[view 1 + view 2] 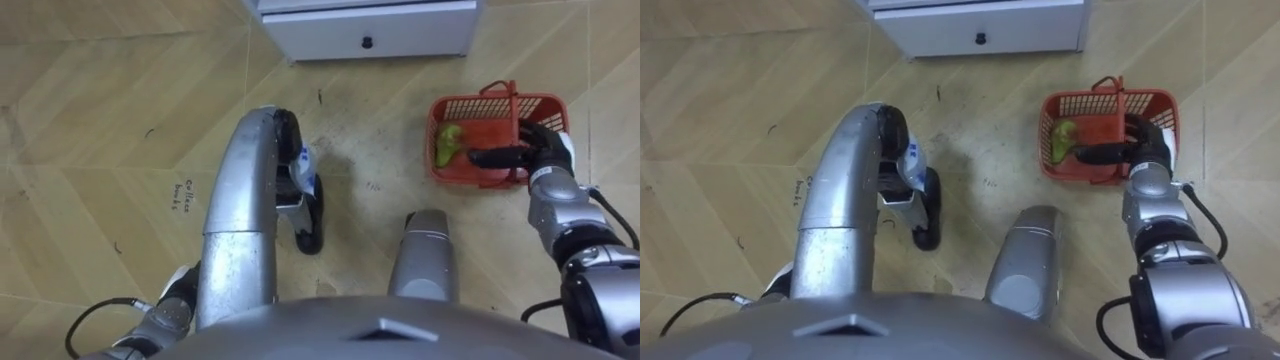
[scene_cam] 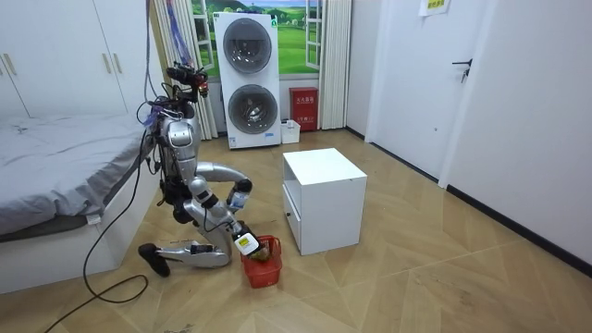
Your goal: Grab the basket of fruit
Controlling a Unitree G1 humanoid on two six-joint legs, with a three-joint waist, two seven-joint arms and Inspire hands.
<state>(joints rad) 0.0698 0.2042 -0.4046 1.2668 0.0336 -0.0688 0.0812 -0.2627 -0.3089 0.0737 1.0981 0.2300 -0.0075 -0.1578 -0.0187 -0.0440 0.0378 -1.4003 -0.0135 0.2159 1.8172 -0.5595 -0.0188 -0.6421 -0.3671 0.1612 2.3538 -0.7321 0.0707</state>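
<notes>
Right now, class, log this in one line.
stance: kneeling | right hand: at handle | fruit basket: on floor, green fruit inside | left hand: at side

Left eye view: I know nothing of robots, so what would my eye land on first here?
The red basket on the wood floor stands out first, with green fruit inside and the robot's right hand at its handle. Next comes the white cabinet close beside the basket; the room view shows the robot kneeling low on the floor before it. Its left hand sits low at the lower left.
</notes>
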